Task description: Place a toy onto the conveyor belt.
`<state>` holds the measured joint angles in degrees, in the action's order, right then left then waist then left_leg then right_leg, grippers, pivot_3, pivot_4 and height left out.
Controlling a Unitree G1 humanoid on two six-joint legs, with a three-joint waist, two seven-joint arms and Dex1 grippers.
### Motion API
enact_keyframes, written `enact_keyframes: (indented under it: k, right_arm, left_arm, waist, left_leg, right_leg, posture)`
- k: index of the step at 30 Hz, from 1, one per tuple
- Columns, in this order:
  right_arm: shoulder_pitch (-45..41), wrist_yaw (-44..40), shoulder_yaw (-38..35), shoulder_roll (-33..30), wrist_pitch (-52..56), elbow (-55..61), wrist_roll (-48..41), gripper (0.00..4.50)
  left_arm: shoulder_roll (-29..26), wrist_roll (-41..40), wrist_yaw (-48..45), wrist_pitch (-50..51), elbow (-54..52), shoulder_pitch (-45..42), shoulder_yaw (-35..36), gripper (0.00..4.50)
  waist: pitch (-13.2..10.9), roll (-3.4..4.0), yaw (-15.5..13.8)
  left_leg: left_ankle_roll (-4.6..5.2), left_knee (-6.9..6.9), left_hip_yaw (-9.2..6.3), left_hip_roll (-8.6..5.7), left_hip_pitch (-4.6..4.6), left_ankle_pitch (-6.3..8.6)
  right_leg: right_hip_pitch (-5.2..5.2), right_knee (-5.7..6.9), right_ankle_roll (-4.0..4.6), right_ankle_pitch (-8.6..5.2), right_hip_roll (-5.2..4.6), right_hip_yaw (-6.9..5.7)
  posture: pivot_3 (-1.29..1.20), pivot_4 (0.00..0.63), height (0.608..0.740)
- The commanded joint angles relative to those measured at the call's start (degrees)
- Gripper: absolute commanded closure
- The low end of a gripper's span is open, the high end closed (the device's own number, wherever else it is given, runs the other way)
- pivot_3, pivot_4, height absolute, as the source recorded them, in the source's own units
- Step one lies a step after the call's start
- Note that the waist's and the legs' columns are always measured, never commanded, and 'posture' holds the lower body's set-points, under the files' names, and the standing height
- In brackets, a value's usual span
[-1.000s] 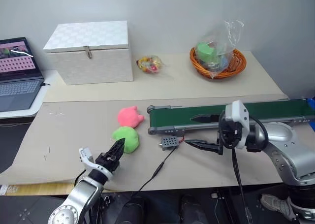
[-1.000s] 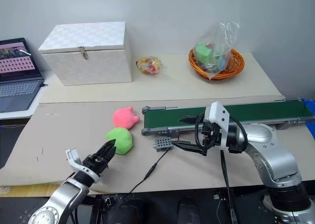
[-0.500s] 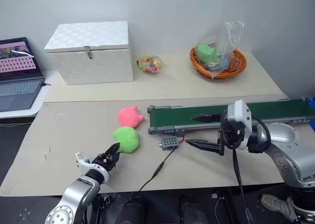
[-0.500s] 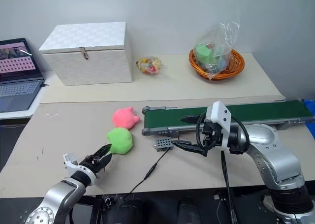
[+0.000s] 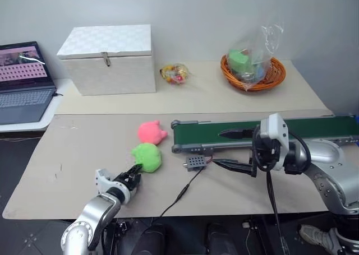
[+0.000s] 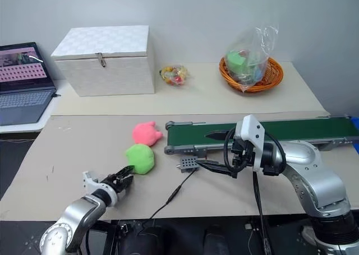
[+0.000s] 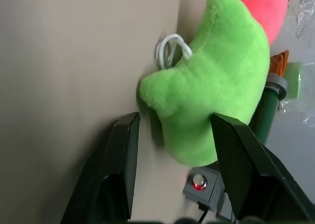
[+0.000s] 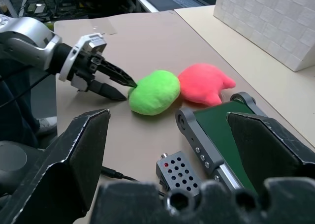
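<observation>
toy [image 5: 147, 156]: lime plush on the paper, just beside the pink plush [image 5: 151, 131], near the conveyor belt [image 5: 252, 131] end; looks soft, light, squishy, prob not slippery
grab spot: near-side bulge, by the white loop
left gripper [image 6: 123, 176]: fingers partly open, straddling toy's edge, holding nothing yet
right gripper [image 5: 230, 149]: wide open, empty, over belt
in the way: sensor box [image 5: 193, 162] + cable [image 5: 182, 193] right of toy, in front of belt; pink one crowds far side

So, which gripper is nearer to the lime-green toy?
Left. The left gripper is open right beside the toy, fingertips at its near edge. The right gripper hovers open farther away, by the conveyor belt.
</observation>
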<state>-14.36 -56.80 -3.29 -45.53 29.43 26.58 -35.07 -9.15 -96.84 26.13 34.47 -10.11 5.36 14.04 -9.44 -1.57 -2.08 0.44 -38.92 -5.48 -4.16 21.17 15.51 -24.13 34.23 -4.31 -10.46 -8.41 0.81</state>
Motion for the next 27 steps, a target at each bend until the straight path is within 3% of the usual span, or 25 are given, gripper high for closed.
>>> enact_keyframes:
  k: [1, 8, 21, 22, 27]
  right_arm:
    - [-0.11, 0.28, -1.65, 0.11, -0.21, 1.11, -1.07, 0.00]
    - [-0.11, 0.53, -1.38, 0.35, -0.49, 0.70, -0.48, 0.00]
    - [-0.22, 0.92, -1.01, 0.86, -0.71, 0.64, -0.27, 0.00]
    - [-0.19, 0.95, -1.00, 0.89, -0.73, 0.66, -0.21, 0.00]
    - [-0.06, 1.20, -1.11, 1.02, -0.79, 0.79, -0.10, 0.00]
  left_arm:
    - [1.31, 2.76, -2.00, -0.02, 1.98, -2.31, -0.44, 2.06]
    - [3.17, 7.30, -5.64, 0.79, 3.80, -4.85, -0.62, 2.06]
    - [0.71, 14.78, -17.92, 5.09, 0.46, -6.09, -2.29, 2.06]
    - [0.77, 15.32, -18.26, 5.16, 0.57, -6.20, -2.21, 1.58]
    - [1.23, 17.24, -19.00, 4.99, 1.68, -6.85, -1.33, 0.09]
  waist:
    - [0.00, 0.00, -0.05]
    - [0.01, 0.02, -0.35]
    - [0.00, 0.01, 0.03]
    - [0.00, 0.01, 0.02]
    - [0.00, 0.01, 0.02]
  left_leg:
    - [0.00, 0.01, 0.00, 0.00, 0.01, 0.00]
    - [-0.01, 0.01, 0.00, 0.00, 0.00, -0.01]
    - [0.00, 0.04, 0.01, 0.01, 0.08, 0.00]
    - [0.00, 0.04, 0.01, 0.01, 0.08, -0.01]
    - [0.00, 0.04, 0.00, 0.01, 0.09, 0.00]
  right_leg:
    - [0.00, -0.04, 0.00, 0.00, 0.00, 0.00]
    - [0.05, -0.09, -0.01, 0.06, 0.00, -0.01]
    - [-0.03, -0.13, -0.02, 0.06, 0.01, -0.02]
    - [-0.02, -0.13, -0.02, 0.06, 0.01, -0.02]
    - [-0.05, -0.14, -0.03, 0.06, 0.01, -0.01]
  posture:
    - [0.00, 0.150, 0.740]
    - [0.00, 0.150, 0.740]
    - [0.00, 0.150, 0.740]
    - [0.00, 0.150, 0.740]
    - [0.00, 0.150, 0.740]
